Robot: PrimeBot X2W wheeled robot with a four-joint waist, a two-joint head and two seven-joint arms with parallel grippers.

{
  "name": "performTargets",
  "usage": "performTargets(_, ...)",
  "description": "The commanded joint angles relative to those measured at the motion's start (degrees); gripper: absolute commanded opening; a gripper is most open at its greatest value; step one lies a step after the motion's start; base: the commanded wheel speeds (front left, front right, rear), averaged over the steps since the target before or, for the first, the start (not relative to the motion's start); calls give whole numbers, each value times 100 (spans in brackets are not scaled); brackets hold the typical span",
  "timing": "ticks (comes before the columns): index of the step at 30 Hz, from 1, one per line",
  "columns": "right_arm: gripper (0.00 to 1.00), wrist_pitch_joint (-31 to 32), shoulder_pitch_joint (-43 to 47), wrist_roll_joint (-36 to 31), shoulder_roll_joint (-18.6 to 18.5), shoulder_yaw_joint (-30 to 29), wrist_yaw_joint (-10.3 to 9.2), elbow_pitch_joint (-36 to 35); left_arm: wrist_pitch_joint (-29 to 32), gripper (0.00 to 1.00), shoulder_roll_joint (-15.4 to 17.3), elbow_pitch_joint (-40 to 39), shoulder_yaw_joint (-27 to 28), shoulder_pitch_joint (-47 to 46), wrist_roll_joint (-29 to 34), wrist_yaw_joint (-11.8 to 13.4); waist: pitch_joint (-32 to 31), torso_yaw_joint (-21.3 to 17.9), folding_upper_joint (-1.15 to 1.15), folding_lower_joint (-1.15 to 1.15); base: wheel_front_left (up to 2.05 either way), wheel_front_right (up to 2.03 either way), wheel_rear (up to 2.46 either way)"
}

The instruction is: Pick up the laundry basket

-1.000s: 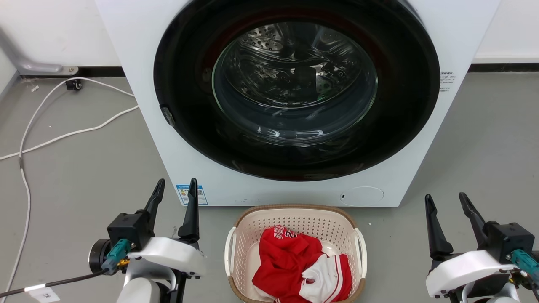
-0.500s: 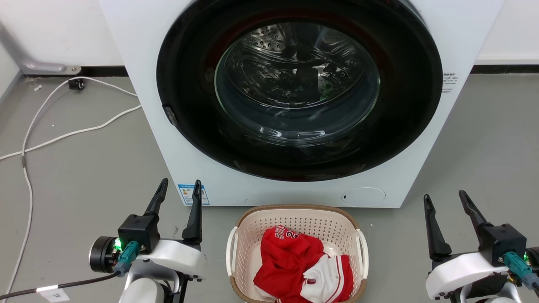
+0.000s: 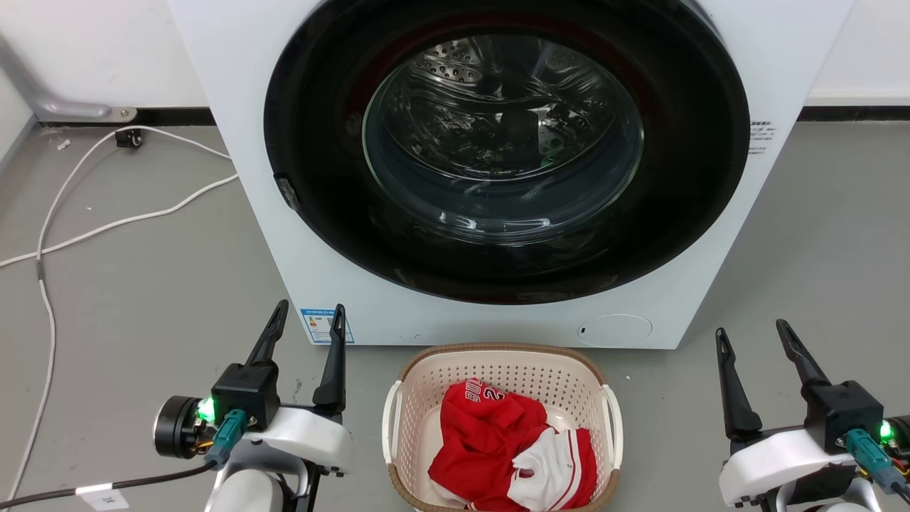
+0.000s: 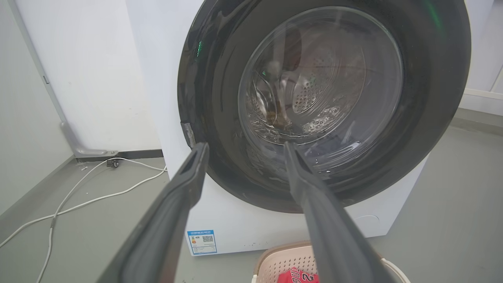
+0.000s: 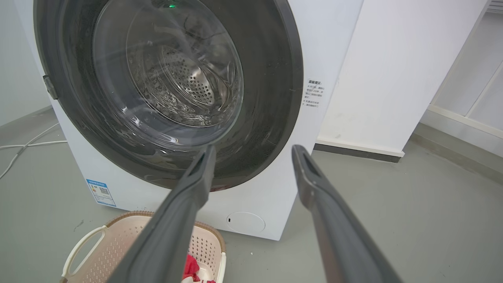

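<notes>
With left gripper (image 3: 311, 307) and right gripper (image 3: 752, 328) both spread apart and empty, uneven grips on the laundry basket (image 3: 498, 350) could tilt it — spilling the red shirt (image 3: 490, 434).

Head view high, tilted down at washer (image 3: 455, 323) and floor (image 3: 142, 284), wrist views low, near, flanking, all sharing door (image 3: 320, 235), laundry basket (image 3: 498, 371).

Turned left gripper (image 3: 311, 307) slightly; switched on green left wrist light (image 3: 206, 409) and right wrist light (image 3: 886, 431).
</notes>
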Motion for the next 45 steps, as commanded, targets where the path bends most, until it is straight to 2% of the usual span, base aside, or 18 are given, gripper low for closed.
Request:
performTargets(1,100,-39,74,-25,11,-6,-4,14,-29,100,3,3,9,-75,3,2,3,4,0,0,0,0,0)
performTargets(18,100,-48,-120,107,11,-40,-4,57,-29,100,-10,94,102,-197,-39,-47,162,-13,0,0,0,0,0)
performTargets(25,100,98,-563,208,11,-110,-4,272,-22,100,10,608,107,-758,-142,-122,523,-46,0,0,0,0,0)
performTargets(35,100,533,-1690,240,12,-92,-4,1103,194,100,133,1745,49,-2103,-427,-260,1431,-131,0,0,0,0,0)
performTargets(45,100,1223,-2821,393,12,102,-4,2460,712,100,303,3159,-170,-3217,-843,-357,2343,-198,0,0,0,0,0)
